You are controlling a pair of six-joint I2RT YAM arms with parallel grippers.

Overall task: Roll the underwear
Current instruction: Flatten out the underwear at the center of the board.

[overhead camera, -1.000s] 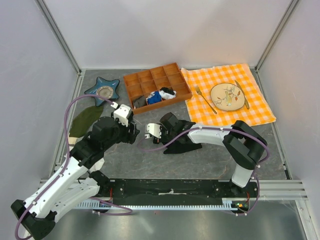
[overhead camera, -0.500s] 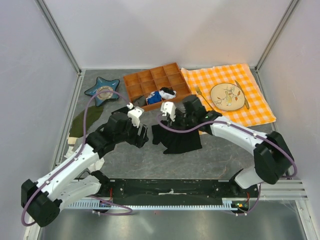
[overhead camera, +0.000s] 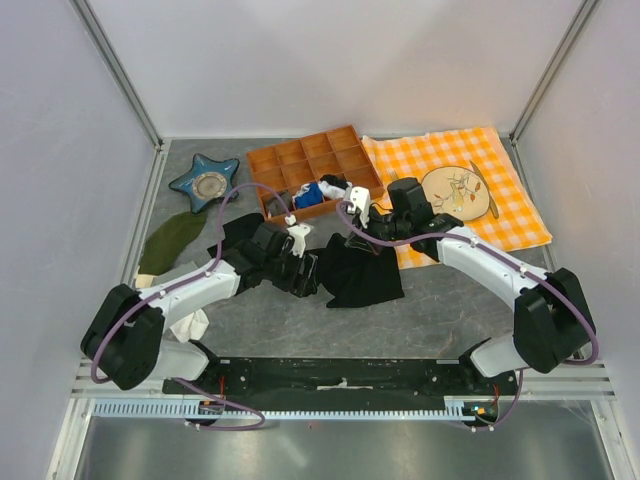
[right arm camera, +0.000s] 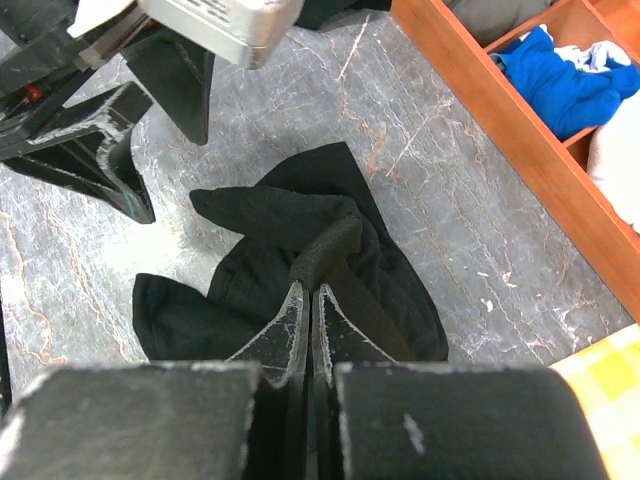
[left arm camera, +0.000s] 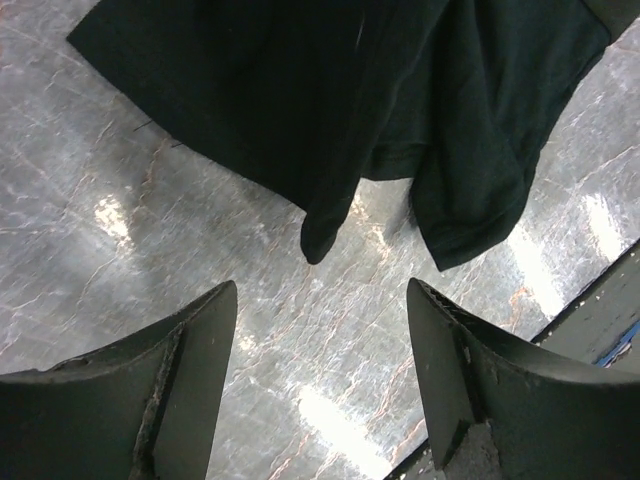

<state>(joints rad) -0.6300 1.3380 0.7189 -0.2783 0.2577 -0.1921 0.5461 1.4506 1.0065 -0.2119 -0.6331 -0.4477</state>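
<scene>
Pinching underwear (right arm camera: 260, 215) fold, right gripper (right arm camera: 308, 300) closed | left gripper (left arm camera: 320, 290) spread wide, empty, over table (left arm camera: 100, 200) just off hem

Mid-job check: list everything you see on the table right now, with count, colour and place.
underwear: 1, black, table centre, crumpled
smaller black cloth: 1, black, left of the underwear
olive cloth: 1, olive-green, far left
star dish: 1, blue, back left
compartment tray: 1, orange wood, back centre
cloths in tray: 3, blue, white, dark, front compartments
checked cloth: 1, orange-white, back right
plate: 1, pale, on checked cloth
knife: 1, golden, right of plate
left gripper: open, empty, beside underwear
right gripper: shut on an underwear fold
</scene>
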